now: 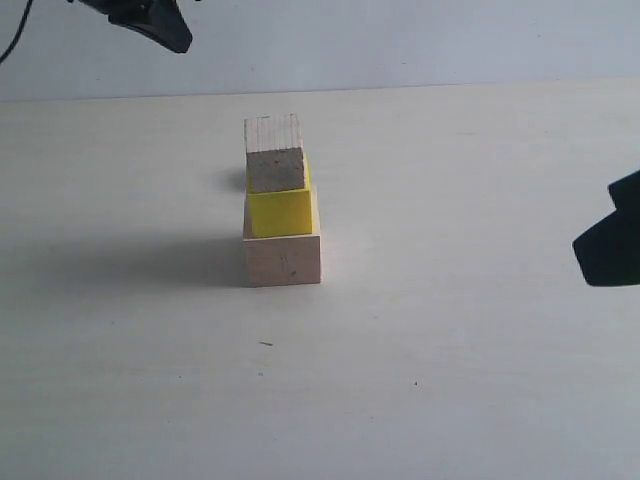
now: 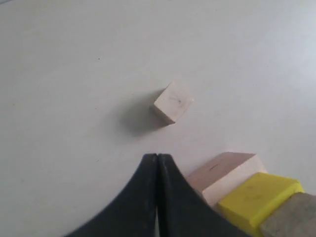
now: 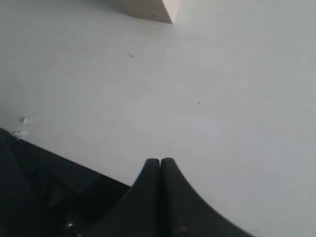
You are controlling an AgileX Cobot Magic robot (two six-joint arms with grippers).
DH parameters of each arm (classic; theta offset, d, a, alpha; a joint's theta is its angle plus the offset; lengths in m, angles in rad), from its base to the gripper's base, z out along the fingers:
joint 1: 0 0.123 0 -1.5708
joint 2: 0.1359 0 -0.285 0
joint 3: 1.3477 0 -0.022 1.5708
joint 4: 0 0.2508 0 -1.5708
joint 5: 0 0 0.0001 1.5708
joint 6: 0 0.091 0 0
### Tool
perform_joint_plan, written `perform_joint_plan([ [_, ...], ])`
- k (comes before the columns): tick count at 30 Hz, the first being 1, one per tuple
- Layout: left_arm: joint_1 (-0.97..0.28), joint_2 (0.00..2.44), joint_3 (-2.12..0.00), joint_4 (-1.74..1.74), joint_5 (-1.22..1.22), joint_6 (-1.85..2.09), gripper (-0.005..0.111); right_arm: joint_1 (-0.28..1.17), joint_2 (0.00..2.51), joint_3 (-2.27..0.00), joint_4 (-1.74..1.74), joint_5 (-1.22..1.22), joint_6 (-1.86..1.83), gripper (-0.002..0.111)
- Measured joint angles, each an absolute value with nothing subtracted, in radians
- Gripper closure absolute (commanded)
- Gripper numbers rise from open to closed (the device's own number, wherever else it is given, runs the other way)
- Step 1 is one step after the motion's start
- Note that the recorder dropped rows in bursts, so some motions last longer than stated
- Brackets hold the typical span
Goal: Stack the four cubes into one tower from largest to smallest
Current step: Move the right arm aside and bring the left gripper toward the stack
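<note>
Already three of the four cubes are up: the big wooden cube sits on the table near the middle of the exterior view, the yellow cube rests on it, and the small wooden cube tops that, making a tower that lacks only its last piece. That piece, the tiny cube, shows only in the left wrist view, lying alone on the bare table just apart from the tower's base. From the exterior view it seems to be hidden on the tower's far side, at about twelve o'clock. The left gripper hangs high at about eleven o'clock in that view, its fingers pressed together and holding nothing. The right gripper waits at three o'clock, well apart from the stack, likewise closed and empty. Taking the way the left fingers point as twelve, the tiny cube lies at roughly one o'clock, clear of them, with the tower off near four. The left arm therefore looks much the nearer. A cube has no long axis, but this one sits turned with a corner toward the fingers, so the wrist probably needs a twist, and the fingers must open, before they can meet its flat sides.
</note>
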State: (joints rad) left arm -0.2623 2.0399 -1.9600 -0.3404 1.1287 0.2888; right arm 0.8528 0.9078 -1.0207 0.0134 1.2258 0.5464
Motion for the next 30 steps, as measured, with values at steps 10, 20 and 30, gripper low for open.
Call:
perform_joint_plan([
  [10, -0.232, 2.170, -2.043, -0.532, 1.122, 0.415, 0.107, 0.853, 0.908, -1.021, 0.078, 1.226, 0.546, 0.108],
  [20, -0.232, 2.292, -2.043, -0.649, 1.109, 0.547, 0.107, 0.853, 0.908, -1.021, 0.078, 1.226, 0.546, 0.108],
  [30, -0.232, 2.382, -2.043, -0.761, 1.063, 0.636, 0.107, 0.853, 0.908, -1.021, 0.058, 1.227, 0.546, 0.108],
])
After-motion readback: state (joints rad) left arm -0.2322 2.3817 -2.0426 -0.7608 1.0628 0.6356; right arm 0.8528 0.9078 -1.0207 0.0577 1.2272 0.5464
